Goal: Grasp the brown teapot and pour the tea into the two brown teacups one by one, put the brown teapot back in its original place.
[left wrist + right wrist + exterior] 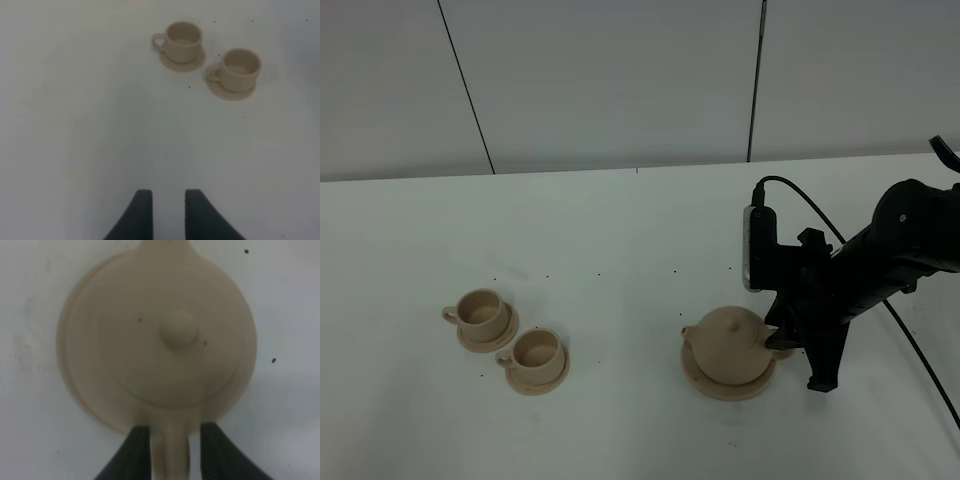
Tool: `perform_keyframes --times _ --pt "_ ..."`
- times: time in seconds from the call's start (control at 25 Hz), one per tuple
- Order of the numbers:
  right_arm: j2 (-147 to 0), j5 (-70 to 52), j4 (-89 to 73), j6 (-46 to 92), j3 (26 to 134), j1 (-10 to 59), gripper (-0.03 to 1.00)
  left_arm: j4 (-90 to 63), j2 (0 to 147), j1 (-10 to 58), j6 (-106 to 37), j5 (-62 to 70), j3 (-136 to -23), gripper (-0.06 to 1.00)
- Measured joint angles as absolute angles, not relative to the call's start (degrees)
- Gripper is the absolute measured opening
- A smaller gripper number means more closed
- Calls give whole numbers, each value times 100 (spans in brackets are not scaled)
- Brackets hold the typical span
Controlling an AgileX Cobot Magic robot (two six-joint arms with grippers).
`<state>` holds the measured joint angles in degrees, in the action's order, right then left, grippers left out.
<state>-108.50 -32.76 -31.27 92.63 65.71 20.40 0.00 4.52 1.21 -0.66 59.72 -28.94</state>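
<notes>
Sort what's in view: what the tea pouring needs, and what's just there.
For the job:
- teapot
- wide saucer under it
- far cup
- near cup
- cup saucers
- right gripper, at the teapot's handle

Just there:
- table
- dark specks on it
- left gripper
- cable
- wall

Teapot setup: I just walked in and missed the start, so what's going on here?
The right pincer is open around the teapot's handle, one finger on each side. The teapot sits on its saucer, not yet lifted. The two cups stand on their own saucers to the left and look empty. The left pincer hangs open over bare table.
</notes>
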Motion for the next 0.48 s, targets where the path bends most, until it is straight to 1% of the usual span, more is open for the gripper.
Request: perform_keyframes --times 0.48 --pt "-10910 -3281 -3110 9263 6571 2040 24 0 452 121 -66 5972 -2894 23"
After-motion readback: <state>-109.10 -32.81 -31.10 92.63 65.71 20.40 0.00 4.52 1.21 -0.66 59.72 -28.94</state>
